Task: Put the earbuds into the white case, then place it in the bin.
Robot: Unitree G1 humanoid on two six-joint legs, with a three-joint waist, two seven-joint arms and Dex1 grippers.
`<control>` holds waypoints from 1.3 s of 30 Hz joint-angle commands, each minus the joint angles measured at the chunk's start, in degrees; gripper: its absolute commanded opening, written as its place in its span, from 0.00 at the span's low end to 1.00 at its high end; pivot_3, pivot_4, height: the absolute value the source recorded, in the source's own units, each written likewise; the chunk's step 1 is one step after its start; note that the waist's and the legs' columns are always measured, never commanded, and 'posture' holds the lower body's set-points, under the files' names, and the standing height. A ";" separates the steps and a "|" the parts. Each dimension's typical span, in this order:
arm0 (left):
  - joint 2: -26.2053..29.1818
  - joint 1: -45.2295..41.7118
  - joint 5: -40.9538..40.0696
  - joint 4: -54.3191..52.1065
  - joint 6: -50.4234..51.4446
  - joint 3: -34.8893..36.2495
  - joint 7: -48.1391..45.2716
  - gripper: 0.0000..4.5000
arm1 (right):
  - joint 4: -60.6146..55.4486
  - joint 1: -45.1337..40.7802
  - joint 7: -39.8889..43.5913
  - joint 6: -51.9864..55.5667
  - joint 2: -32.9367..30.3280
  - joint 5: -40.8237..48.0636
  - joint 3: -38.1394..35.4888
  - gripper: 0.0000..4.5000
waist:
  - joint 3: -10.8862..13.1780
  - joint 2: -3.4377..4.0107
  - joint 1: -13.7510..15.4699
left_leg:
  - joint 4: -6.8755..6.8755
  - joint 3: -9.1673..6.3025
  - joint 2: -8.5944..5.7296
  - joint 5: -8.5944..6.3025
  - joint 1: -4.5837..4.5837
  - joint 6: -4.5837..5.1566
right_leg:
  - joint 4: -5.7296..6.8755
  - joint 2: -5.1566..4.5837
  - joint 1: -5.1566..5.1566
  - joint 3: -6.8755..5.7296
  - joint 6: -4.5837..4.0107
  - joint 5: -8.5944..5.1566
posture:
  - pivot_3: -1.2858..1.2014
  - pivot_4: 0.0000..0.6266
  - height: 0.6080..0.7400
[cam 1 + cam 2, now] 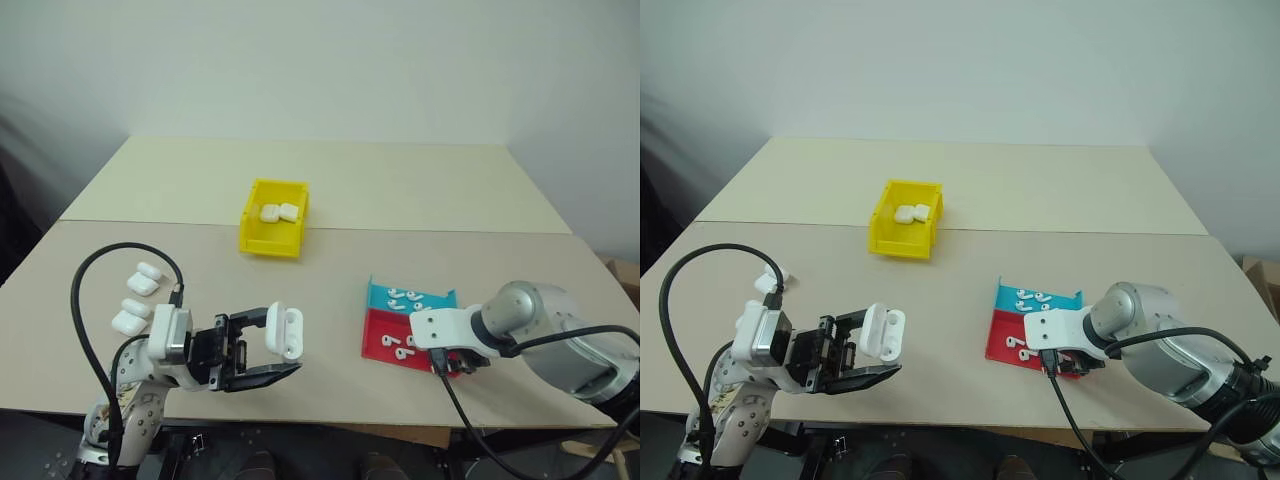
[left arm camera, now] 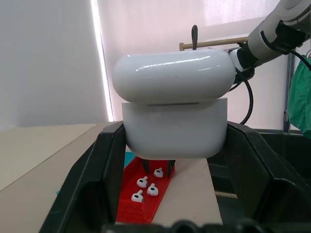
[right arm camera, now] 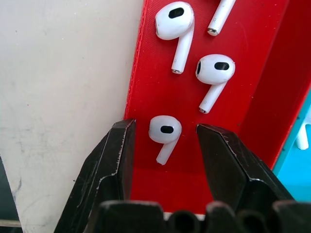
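Hovering over the tray with the right tool, holding an open white case in the left.

We see the right tool (image 3: 165,141) pointing steeply down into the red half of the red-and-teal tray (image 1: 385,335), its jaws apart with one earbud (image 3: 164,136) lying between them, touching neither; the earbud's stem points back toward the tool. Two more earbuds (image 3: 211,77) lie just beyond, stems on a similar slant. The left tool (image 1: 270,350) is clamped on the white case (image 1: 283,331), held above the surface (image 1: 400,190), lid flipped open, the opening facing the tray. The yellow bin (image 1: 262,240) holds two closed cases (image 1: 279,212). Two spare cases (image 1: 137,300) lie on the surface at the left.
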 commanded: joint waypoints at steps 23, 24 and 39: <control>0.37 0.05 1.15 -1.75 -0.47 0.81 0.23 0.61 | -0.13 2.25 1.11 -2.68 0.67 -3.19 -2.42 0.16 | 0.00 0.00 0.04 | 0.00 0.00 0.00 0.00 0.03 0.00 | 0.00 0.00 0.04 0.00 0.00 0.00 | 0.52 0.24 1.00; 0.36 0.04 1.15 -1.78 -0.45 0.80 0.26 0.61 | -0.22 2.24 1.15 -2.55 0.75 -3.17 -2.52 0.16 | 0.00 0.00 0.04 | 0.00 0.00 0.00 0.00 0.03 0.00 | 0.00 0.00 0.04 0.00 0.00 0.00 | 0.52 0.24 1.00; 0.07 -9.77 -8.50 -7.25 9.24 0.27 6.64 0.61 | -10.32 -1.56 -3.03 6.14 13.32 28.60 -48.24 0.16 | 0.03 -0.09 -0.03 | -0.01 -0.12 0.02 -0.03 -0.04 0.04 | -0.08 0.03 0.10 -0.09 0.01 0.00 | 0.52 0.24 1.00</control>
